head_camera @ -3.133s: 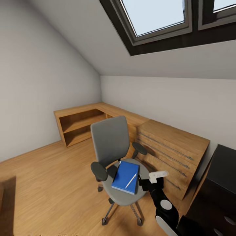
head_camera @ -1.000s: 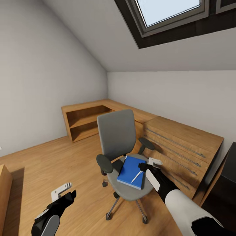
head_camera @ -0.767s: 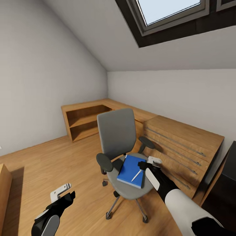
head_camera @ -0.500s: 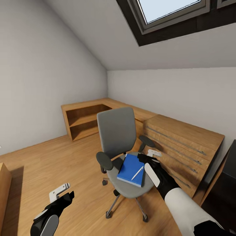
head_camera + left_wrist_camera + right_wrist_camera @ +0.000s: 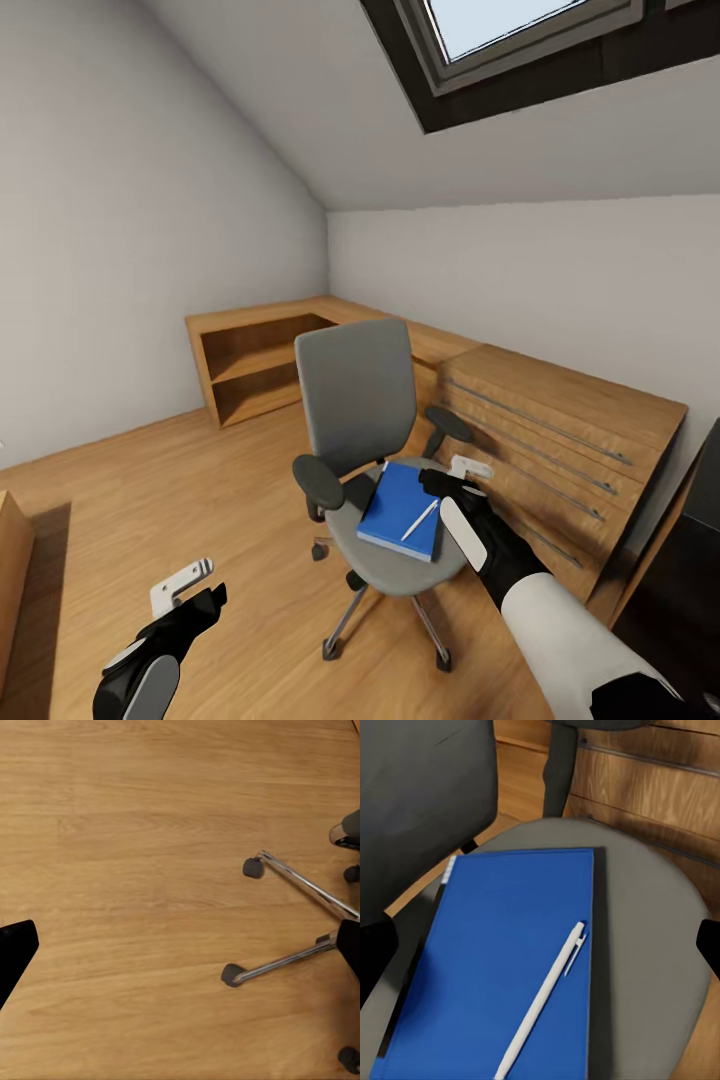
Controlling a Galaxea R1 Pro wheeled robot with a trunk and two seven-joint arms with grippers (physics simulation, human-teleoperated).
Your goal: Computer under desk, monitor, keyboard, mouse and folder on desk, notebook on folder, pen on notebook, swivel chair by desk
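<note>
The swivel chair (image 5: 358,400) stands mid-room with its grey back towards the corner. On its seat (image 5: 660,915) lies the blue folder (image 5: 395,508) (image 5: 502,960), with the white pen (image 5: 419,519) (image 5: 544,1009) on top. A dark strip runs along the folder's spine. My right gripper (image 5: 453,478) (image 5: 540,945) is open, just above the folder's right side, holding nothing. My left gripper (image 5: 186,593) (image 5: 180,949) hangs open over the floor, left of the chair's chrome base (image 5: 300,885). The black desk (image 5: 692,560) shows at the right edge. Computer, monitor, keyboard and mouse are out of view.
Low light-wood shelving (image 5: 250,365) and a slatted wooden dresser (image 5: 560,440) run along the walls right behind the chair. A wooden furniture corner (image 5: 10,570) sits at the left edge. Bare plank floor (image 5: 200,490) spreads to the left of the chair.
The whole picture shifted as the camera moved. My left arm has come into view since the earliest frame. My right gripper has edged in over the folder's right side and stays open.
</note>
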